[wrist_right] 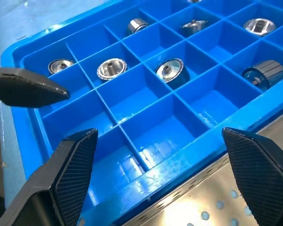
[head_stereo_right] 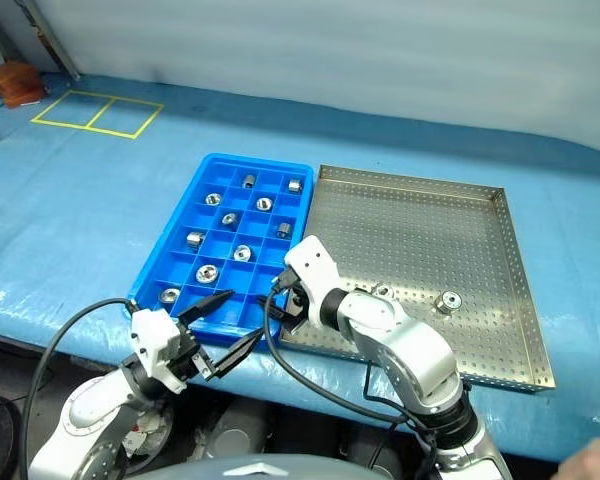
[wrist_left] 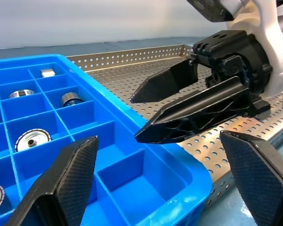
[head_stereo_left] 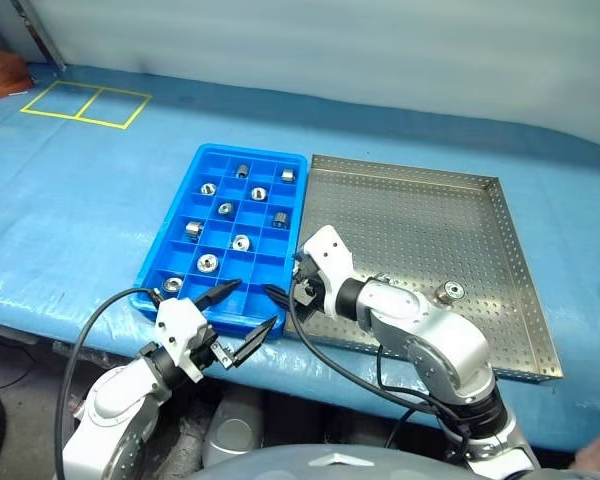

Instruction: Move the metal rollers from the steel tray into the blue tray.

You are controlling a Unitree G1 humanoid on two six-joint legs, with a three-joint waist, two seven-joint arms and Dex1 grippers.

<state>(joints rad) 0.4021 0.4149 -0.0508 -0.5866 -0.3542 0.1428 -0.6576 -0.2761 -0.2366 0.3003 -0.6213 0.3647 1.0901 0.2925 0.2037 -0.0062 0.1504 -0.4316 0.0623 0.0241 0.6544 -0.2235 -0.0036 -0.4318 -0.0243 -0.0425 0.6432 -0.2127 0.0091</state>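
Glossy blue tray, gridded into square cells, holding shiny holed rollers singly. Perforated steel tray alongside, two rollers toward its front edge. Left end effector and right end effector spread wide, empty, over blue tray's front-right corner.

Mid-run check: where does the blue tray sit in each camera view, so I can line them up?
Left eye: blue tray centre-left, beside the steel tray.
Right eye: centre-left again.
Left wrist: close in front, steel tray beyond it.
Right wrist: just past the steel tray's edge.
Shared landmark: the steel tray's rim against the blue tray.
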